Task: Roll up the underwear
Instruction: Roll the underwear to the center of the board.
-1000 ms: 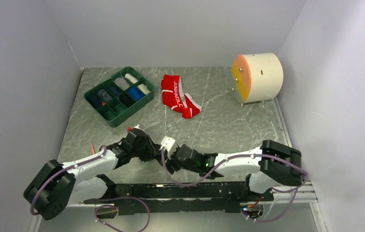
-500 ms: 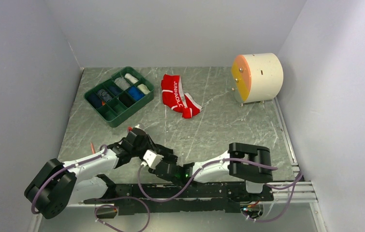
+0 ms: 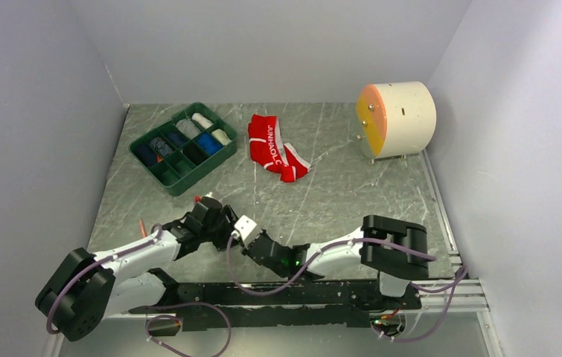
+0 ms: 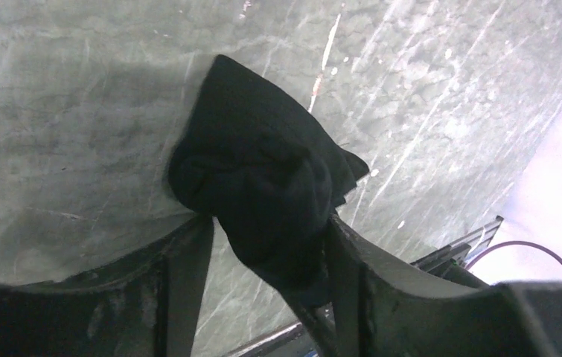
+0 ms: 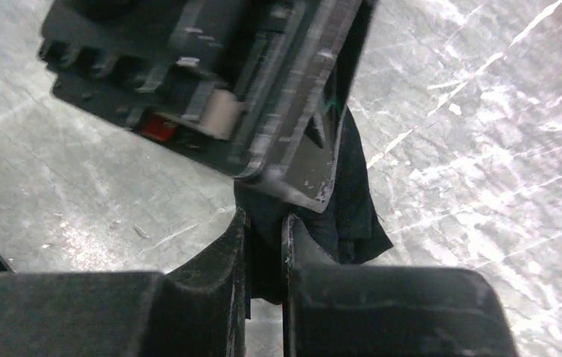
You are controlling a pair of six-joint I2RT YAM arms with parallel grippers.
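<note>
Top external view: the left arm (image 3: pixel 132 253) and the right arm (image 3: pixel 337 254) meet over the near left part of the table (image 3: pixel 352 201), their wrists close together. A second ago the right wrist sat a little to the right of the left one, with its elbow far out by the table's right edge. Half a second ago it had dropped toward the near edge. Now it is tucked in against the left wrist, and the elbow has swung inward. The left arm has barely shifted. The red briefs (image 3: pixel 274 149) lie crumpled at the far middle, where they were, between the green tray (image 3: pixel 207 172) and the cream drum (image 3: pixel 404 115), neither of which has moved.

Left wrist view: the black briefs (image 4: pixel 263 171), bunched into a lump, sit over the table between the fingers of the left gripper (image 4: pixel 263 227). The fingers stand apart and the lump fills the gap, lying against both inner faces; whether they press it I cannot tell.

Right wrist view: the right gripper (image 5: pixel 264 223) is clamped almost together on a thin fold of the same black cloth, just under the left gripper's body. The rest of the cloth shows to the right of the fingers.
</note>
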